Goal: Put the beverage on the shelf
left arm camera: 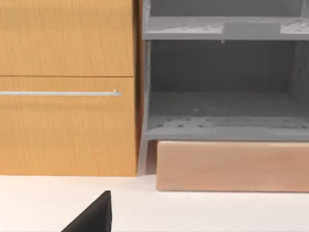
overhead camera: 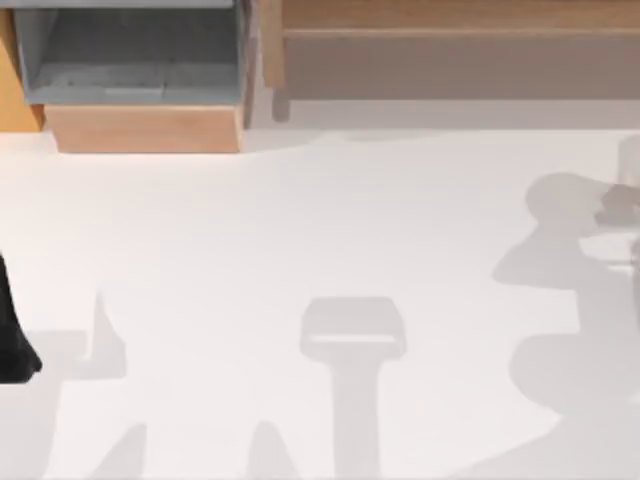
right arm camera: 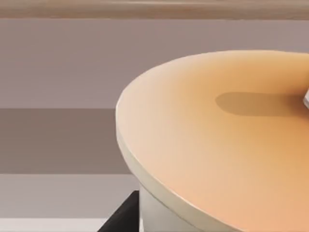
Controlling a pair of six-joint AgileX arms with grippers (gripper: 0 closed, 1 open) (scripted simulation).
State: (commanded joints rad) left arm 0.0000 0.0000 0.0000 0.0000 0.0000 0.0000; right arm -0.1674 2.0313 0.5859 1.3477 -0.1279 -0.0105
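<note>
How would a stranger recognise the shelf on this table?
Look at the far edge of the table in the top view. Two wooden units stand there; the shelf is the wide right one. Its long light-brown boards frame a beige-grey recess, whereas the smaller box beside it has a grey inside.

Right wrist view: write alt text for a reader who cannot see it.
Close up, the flat cream-orange top of the beverage on its pale cup, a dark finger beside it. Behind stand the long boards and beige-grey recess of the shelf.
</note>
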